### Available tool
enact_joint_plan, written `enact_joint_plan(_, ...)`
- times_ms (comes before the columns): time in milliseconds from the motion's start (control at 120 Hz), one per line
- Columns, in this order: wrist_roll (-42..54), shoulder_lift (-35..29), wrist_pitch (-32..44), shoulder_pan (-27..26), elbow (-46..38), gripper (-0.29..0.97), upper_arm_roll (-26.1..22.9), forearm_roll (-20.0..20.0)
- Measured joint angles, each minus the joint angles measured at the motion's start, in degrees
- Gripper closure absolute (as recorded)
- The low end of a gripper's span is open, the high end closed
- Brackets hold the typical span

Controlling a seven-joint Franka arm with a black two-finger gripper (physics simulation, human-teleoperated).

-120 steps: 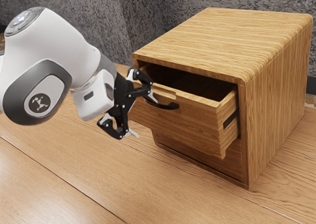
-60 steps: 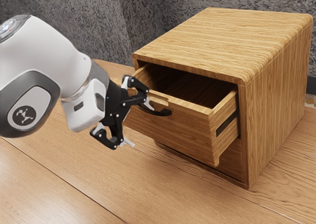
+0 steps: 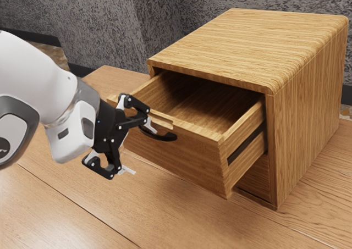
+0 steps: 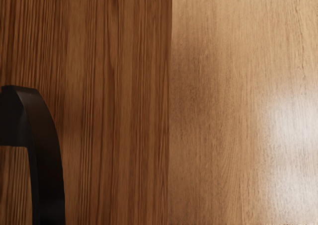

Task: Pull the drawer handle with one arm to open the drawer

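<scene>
A wooden cabinet stands on the table with its top drawer pulled well out, so the bare inside floor shows. The drawer's black curved handle sits on its front face. My gripper is at the handle on the exterior view's left, open wide. Its upper finger hooks against the handle, while the lower finger hangs free below, touching nothing. In the wrist view the black handle curves across the dark wood of the drawer front.
The cabinet has a lower panel under the open drawer. The wooden table stretches wide in front of the cabinet and toward the exterior view's left. A grey rough wall stands behind.
My hand has drawn back toward the exterior view's lower left, and the drawer has slid further out with it. The fingers stay as wide apart as before.
</scene>
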Motion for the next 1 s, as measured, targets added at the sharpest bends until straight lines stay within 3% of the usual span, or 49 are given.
enact_joint_plan(842,-1.88,-9.8,-2.52,1.17,-7.14,0.04,-1.58,0.01)
enact_joint_plan(967,-2.08,-9.86,-2.79,2.16,-7.05,0.04,-2.4,0.0)
enact_joint_plan(1000,-2.81,-9.73,-4.67,3.0,-2.84,0.04,-4.22,0.73)
